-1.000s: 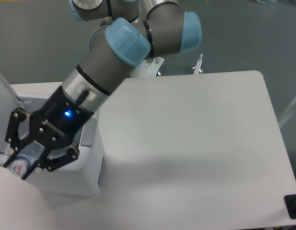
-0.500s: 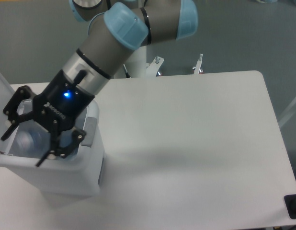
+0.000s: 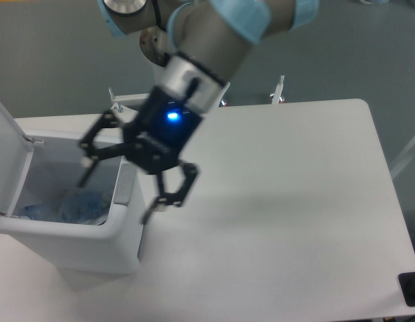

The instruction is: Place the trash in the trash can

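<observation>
The white trash can (image 3: 73, 248) stands at the table's left edge with its lid (image 3: 7, 151) swung up. Inside it lies the trash (image 3: 70, 206), a bluish clear bottle and crumpled plastic, low in the bin. My gripper (image 3: 117, 198) hangs open above the can's right rim, its fingers (image 3: 168, 198) spread wide and holding nothing. One finger is over the bin's opening, the other over the table just right of the can.
The white table (image 3: 281, 201) stretches to the right of the can. Metal clamps (image 3: 279, 90) stick up at its back edge. A dark object (image 3: 410, 288) sits at the front right corner.
The gripper opened over the can and dropped the bottle into it. It has since risen and swung right, from above the bin's opening to its right rim.
</observation>
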`<action>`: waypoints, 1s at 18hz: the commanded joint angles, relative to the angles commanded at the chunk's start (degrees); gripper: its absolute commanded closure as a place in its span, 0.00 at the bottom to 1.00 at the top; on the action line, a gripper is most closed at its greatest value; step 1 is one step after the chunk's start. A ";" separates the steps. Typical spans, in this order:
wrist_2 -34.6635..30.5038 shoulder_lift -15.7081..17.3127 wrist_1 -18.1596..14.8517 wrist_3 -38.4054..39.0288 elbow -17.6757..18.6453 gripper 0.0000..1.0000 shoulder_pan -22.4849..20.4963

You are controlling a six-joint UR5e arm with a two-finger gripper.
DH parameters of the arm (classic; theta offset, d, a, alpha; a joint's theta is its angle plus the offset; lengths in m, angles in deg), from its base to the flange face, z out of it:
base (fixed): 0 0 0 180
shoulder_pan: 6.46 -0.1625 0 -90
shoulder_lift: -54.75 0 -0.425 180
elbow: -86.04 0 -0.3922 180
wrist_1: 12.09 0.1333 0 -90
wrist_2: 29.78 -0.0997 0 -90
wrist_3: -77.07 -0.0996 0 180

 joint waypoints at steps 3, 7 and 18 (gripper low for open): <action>-6.21 0.09 -0.17 -5.78 -0.26 0.00 -2.90; -23.77 -0.09 -3.06 -16.16 0.35 0.00 -3.18; -52.72 -1.93 -19.68 -32.18 2.02 0.00 -2.65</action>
